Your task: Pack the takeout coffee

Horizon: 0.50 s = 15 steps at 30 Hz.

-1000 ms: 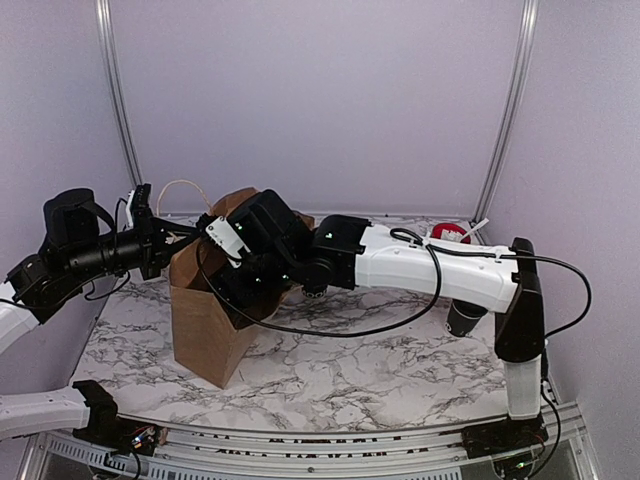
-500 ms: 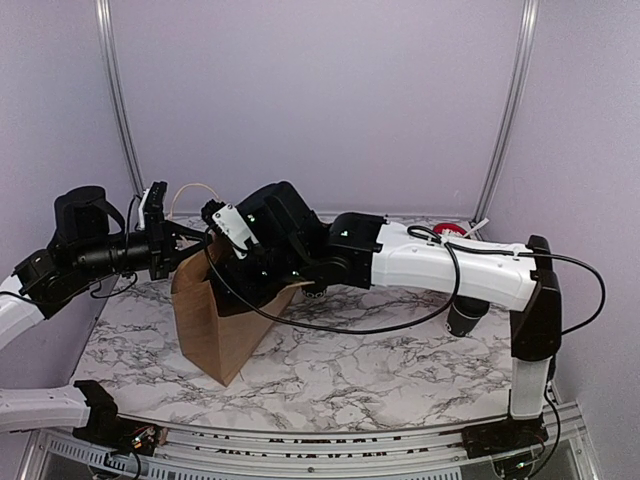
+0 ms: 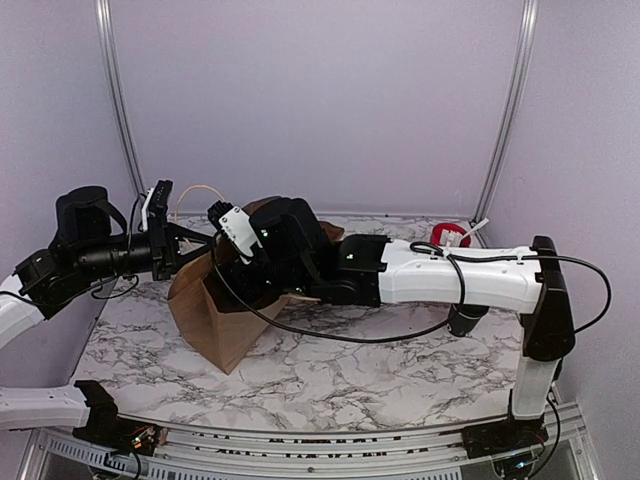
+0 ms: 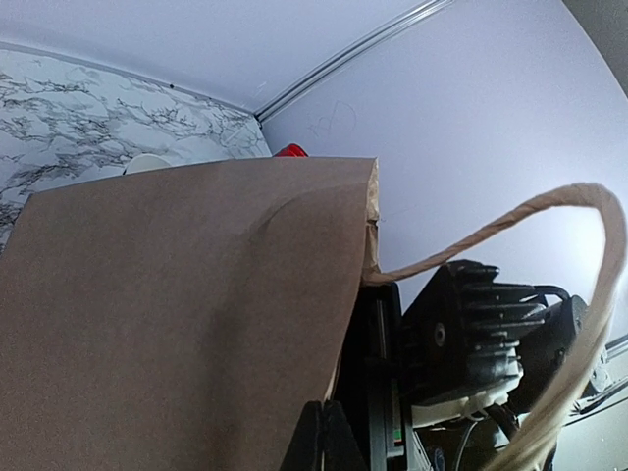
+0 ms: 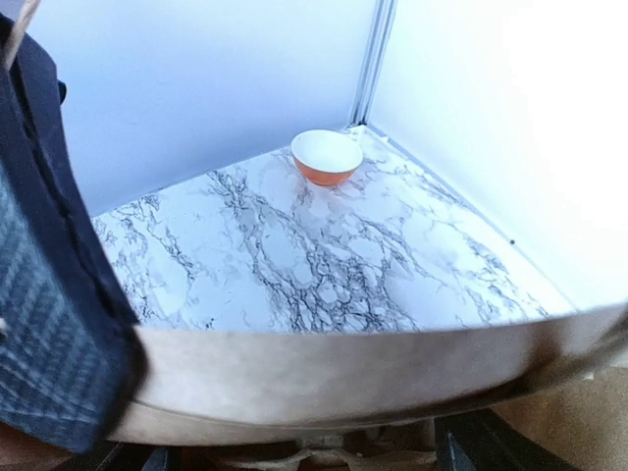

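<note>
Since a second ago my right arm has risen to the mouth of the paper bag (image 3: 215,320), which now leans on the desk (image 3: 400,370). My left tool (image 4: 319,432) stays pinched on its rim. My right tool is open. The takeout coffee is hidden, probably delivered inside, so its axis is unreadable.

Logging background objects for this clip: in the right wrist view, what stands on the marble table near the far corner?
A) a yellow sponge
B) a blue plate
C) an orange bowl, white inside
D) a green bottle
C: an orange bowl with a white inside stands on the marble table close to where the two walls meet, seen beyond the rim of the paper bag.
</note>
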{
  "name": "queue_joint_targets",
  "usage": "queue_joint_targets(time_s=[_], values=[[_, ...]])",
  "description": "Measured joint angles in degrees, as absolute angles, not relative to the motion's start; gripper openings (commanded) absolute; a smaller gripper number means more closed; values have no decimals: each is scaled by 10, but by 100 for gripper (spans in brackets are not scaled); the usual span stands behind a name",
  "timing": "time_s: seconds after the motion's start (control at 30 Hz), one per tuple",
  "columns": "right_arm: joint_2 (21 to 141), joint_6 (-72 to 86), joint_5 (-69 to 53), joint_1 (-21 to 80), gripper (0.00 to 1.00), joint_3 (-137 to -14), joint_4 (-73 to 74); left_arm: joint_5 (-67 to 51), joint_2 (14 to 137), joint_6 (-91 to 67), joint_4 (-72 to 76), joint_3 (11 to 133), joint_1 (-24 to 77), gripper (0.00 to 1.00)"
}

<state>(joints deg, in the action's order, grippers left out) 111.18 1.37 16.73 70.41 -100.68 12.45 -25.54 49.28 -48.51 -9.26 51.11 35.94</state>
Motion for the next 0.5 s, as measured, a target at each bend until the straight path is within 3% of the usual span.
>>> queue_joint_targets(time_s=[0.5], values=[[1055,11,173,704,85,-953,42,-178,488,-440,-171,566,366,0]])
